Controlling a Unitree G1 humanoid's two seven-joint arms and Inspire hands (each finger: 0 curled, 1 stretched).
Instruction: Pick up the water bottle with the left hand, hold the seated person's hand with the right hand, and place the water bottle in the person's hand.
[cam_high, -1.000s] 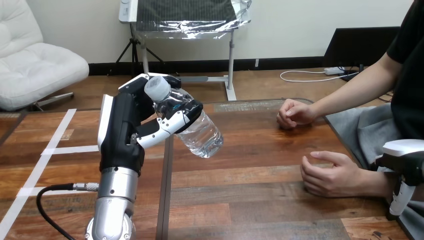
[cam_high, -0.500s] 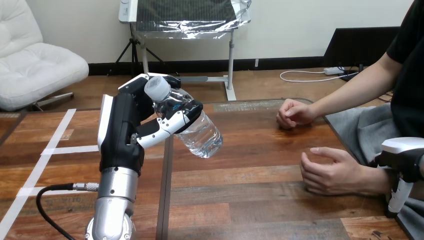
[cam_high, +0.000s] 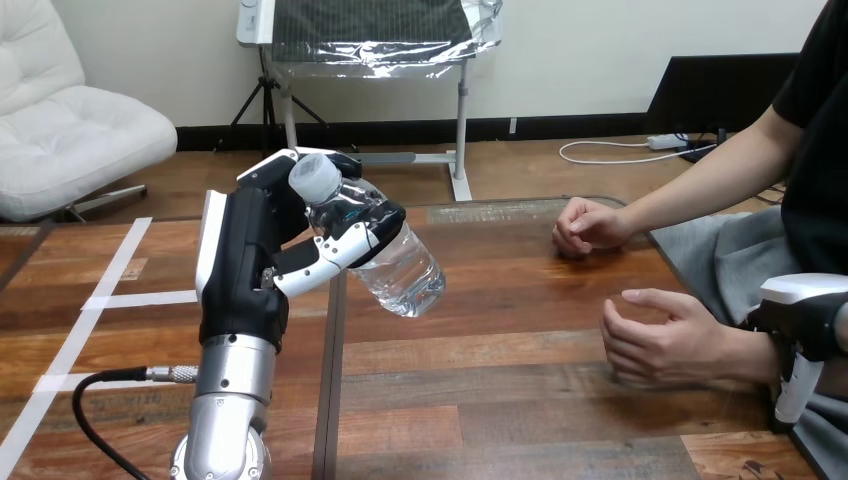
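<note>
Centre left: left hand (cam_high: 247, 268) curled round water bottle (cam_high: 405, 266), cap upper-left, base lower-right; bare table (cam_high: 505, 305) toward person's hand (cam_high: 660, 345) lower right.

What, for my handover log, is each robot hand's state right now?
Left robot hand: shut on the clear plastic water bottle with a white cap, held tilted.
Right robot hand: cannot be told; it is beside the person's wrist.

Left arm (cam_high: 228, 400) is standing nearly upright, silver forearm at the bottom. The left hand (cam_high: 245, 255) is sitting raised above the tabletop, fingers curling round the water bottle (cam_high: 405, 270). Right hand (cam_high: 805, 325) is hanging low at the right edge, white shell facing up.
</note>
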